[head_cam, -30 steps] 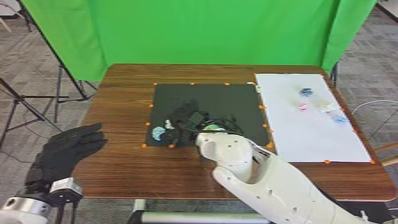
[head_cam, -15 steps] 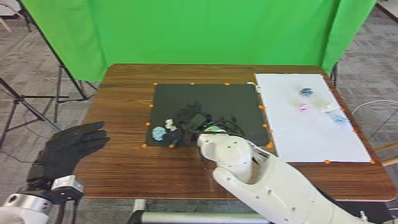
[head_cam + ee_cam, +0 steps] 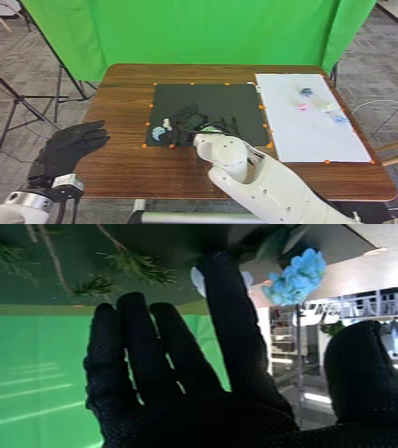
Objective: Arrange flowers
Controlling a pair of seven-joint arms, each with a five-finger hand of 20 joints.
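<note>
Right hand (image 3: 204,424), right wrist view: released, fingers extended and thumb standing apart; the light blue flower (image 3: 295,279) and its stem (image 3: 299,344) lie in line with the gap, and the white flower (image 3: 198,281) shows behind the finger nearest the thumb. The step appears to be picking up or adjusting a flower. To do it well, bring thumb and finger together on the stem, below the petals; close gently, since the petals will probably crush and the thin stem may roll. Clear the green sprigs (image 3: 138,266) on the dark mat (image 3: 169,291) before lifting, to avoid snagging. Head view: the right hand is low over the near part of the mat, with the light blue and white flowers by the mat's left edge, close to its near left corner. More flowers, one of them pink (image 3: 304,107), lie on the white sheet (image 3: 302,140) at the table's right edge. Left hand (image 3: 69,145), beside the table's left edge: relaxed, holding nothing. Relative to the previous head frame, the right forearm has shifted slightly left, and the white flower sits marginally nearer the mat's left edge.
</note>
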